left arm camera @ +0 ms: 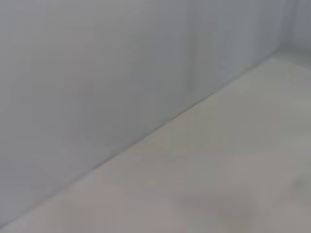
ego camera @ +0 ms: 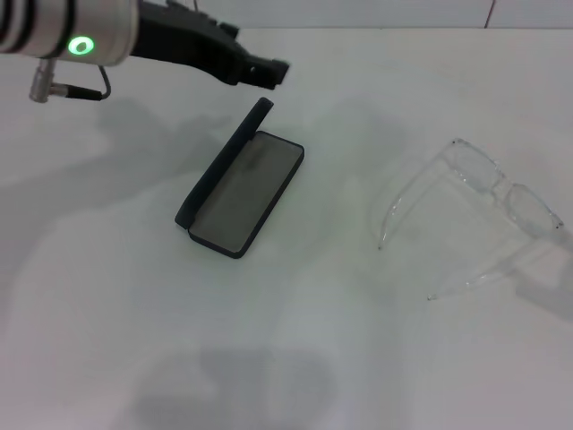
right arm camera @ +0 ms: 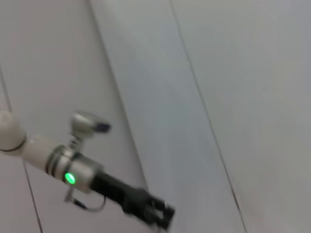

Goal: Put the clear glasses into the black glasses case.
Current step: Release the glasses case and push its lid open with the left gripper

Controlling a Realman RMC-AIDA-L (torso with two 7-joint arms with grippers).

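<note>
Between left gripper (ego camera: pixel 273 72) and clear glasses (ego camera: pixel 483 202) — open black glasses case (ego camera: pixel 243 188).

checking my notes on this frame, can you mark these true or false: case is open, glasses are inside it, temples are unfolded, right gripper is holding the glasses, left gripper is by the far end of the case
1. The matte black rectangular glasses case lies open on the white table. True.
2. The clear colourless plastic glasses are inside the case. False: they lie on the table, apart from it, on the robot's right.
3. The glasses' temple arms are unfolded. True.
4. The right gripper holds the glasses. False: no gripper touches them, and the right gripper is not in view.
5. The left gripper is above the table near the case's far end. True.
</note>
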